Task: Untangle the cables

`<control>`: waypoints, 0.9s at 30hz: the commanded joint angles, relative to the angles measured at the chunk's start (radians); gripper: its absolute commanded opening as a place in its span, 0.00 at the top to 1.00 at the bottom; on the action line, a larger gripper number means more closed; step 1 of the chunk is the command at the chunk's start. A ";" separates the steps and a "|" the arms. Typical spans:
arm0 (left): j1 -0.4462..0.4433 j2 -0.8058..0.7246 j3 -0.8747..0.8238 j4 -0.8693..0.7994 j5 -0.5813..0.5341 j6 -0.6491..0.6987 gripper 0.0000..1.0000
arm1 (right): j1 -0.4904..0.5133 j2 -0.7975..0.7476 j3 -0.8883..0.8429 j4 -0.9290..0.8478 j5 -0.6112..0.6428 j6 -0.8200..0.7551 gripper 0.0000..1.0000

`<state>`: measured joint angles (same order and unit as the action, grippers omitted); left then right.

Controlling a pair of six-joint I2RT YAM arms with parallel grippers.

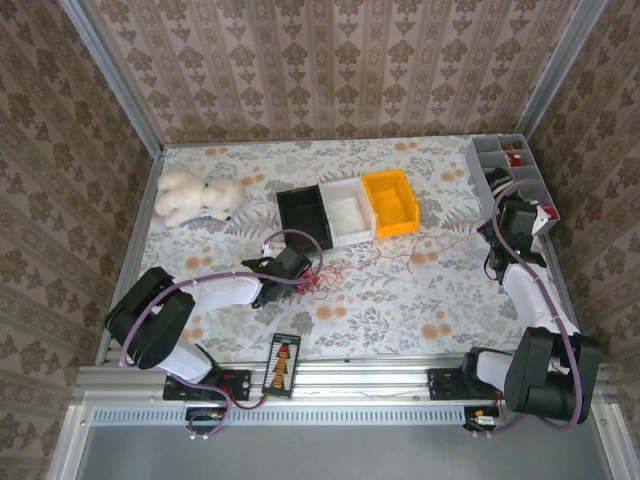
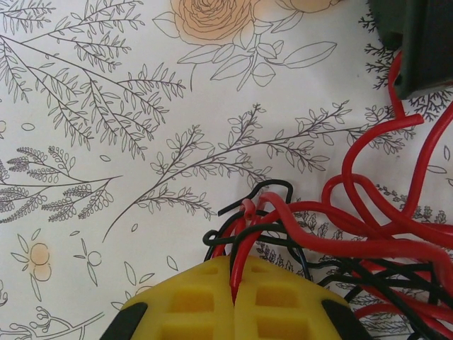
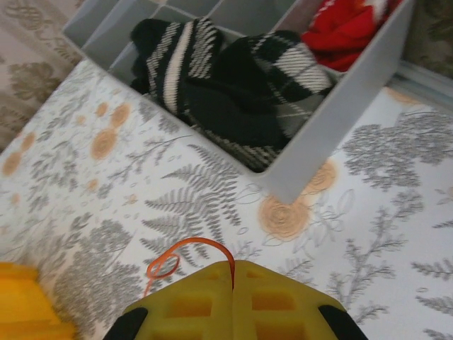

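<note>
Left gripper: your left gripper (image 1: 300,272) sat a little left of the middle in the top view, right at the left edge of the wire pile.
Left fingers: in the left wrist view, the yellow fingers (image 2: 191,301) were pressed together at the bottom. One red wire ran into the crack between them, so you were pinching it.
Cables: the cables (image 1: 325,275) lay in a loose red pile with a few black strands. They were on the flowered cloth (image 1: 400,305), just below the black bin (image 1: 303,212).
Long strand: one thin red strand (image 1: 440,245) ran from the pile toward the right side, up to your right gripper (image 1: 493,238).
Right gripper: it was near the right edge of the top view, just below the grey box (image 1: 480,165).
Right fingers: in the right wrist view, the yellow fingers (image 3: 276,304) were closed at the bottom. The thin red strand came out of the crack between them and curled into a small loop on the left.
Bins: the black bin, a white bin (image 1: 345,212) and a yellow bin (image 1: 392,202) stood side by side, touching, above the pile.
Grey box: it held black and white striped cloth (image 3: 212,78) and something red (image 3: 347,25) in another part.
Toy: a white stuffed animal (image 1: 195,195) lay at the upper left of the cloth.
</note>
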<state>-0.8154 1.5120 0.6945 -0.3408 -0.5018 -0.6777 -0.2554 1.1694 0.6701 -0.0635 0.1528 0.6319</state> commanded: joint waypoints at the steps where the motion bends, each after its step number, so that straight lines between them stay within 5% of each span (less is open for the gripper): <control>1: 0.008 0.024 0.002 -0.042 -0.003 -0.024 1.00 | 0.001 -0.005 -0.004 0.095 -0.156 -0.008 1.00; 8: 0.005 0.025 -0.001 -0.015 0.002 -0.004 1.00 | 0.158 0.043 0.076 0.210 -0.387 -0.029 1.00; 14: 0.004 0.039 0.003 0.007 0.015 0.015 1.00 | 0.288 0.090 0.268 0.194 -0.372 -0.054 1.00; 22: 0.000 0.048 -0.003 0.010 0.011 0.011 1.00 | 0.300 0.168 0.517 0.198 -0.262 -0.078 1.00; 27: -0.006 0.050 -0.003 0.011 0.003 0.005 1.00 | 0.305 0.280 0.601 0.187 -0.307 -0.087 1.00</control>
<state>-0.8177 1.5326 0.6945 -0.3096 -0.5106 -0.6769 0.0422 1.3857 1.2442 0.1295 -0.1493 0.5709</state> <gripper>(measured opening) 0.049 0.041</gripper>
